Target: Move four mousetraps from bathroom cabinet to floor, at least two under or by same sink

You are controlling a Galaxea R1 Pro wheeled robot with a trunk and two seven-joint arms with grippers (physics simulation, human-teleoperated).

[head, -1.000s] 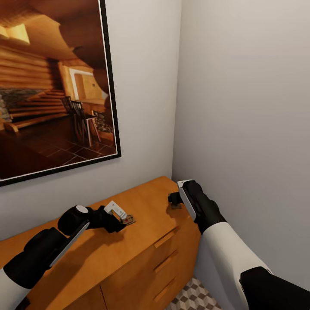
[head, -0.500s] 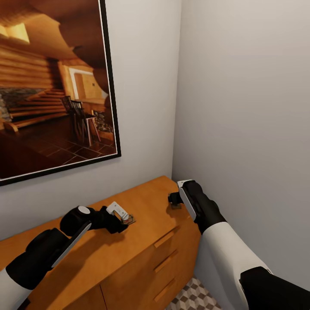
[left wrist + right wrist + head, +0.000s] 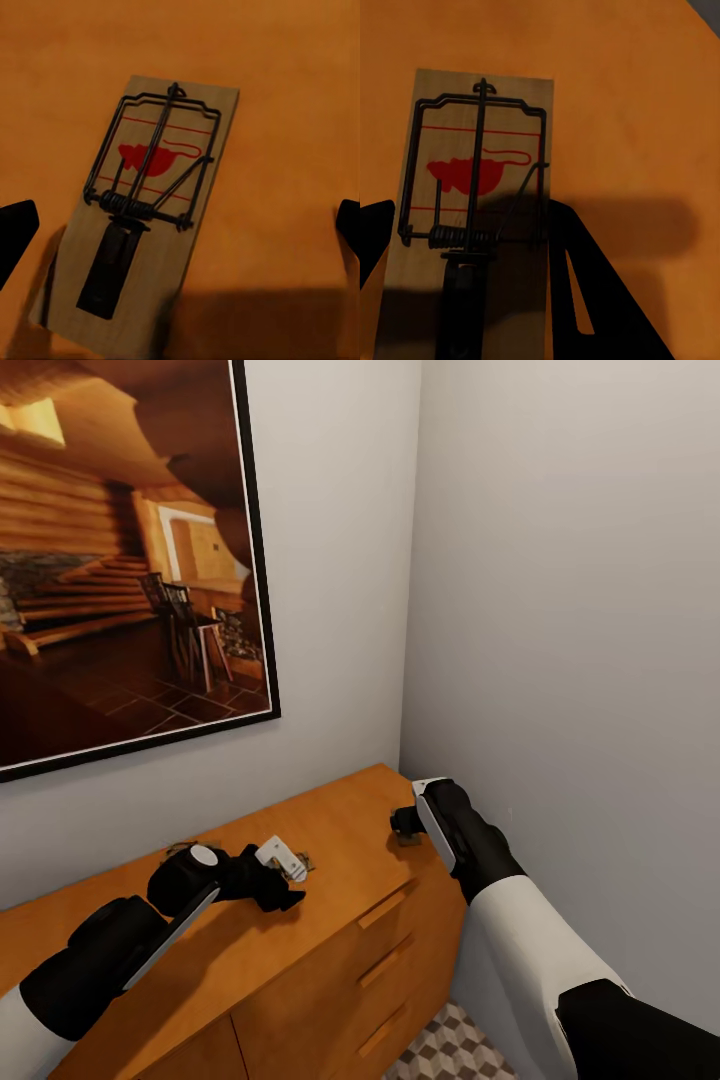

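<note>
With both pincers spread wide over a mousetrap [image 3: 142,217] on the cabinet [image 3: 330,920], either flat board could be skidded away if closed unevenly.

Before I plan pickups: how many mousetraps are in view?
3, all lying on the cabinet top: one mousetrap under the left gripper, one under the right gripper, one partly hidden behind the left wrist. Others may be hidden.

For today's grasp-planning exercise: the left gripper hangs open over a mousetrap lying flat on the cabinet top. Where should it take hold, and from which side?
Grip the mousetrap by its two long board edges, coming straight down from above. It lies flat on the cabinet, so only the thin sides offer purchase, and the wire spring and bar fill the top face. The left gripper already straddles its width, fingers apart.
</note>
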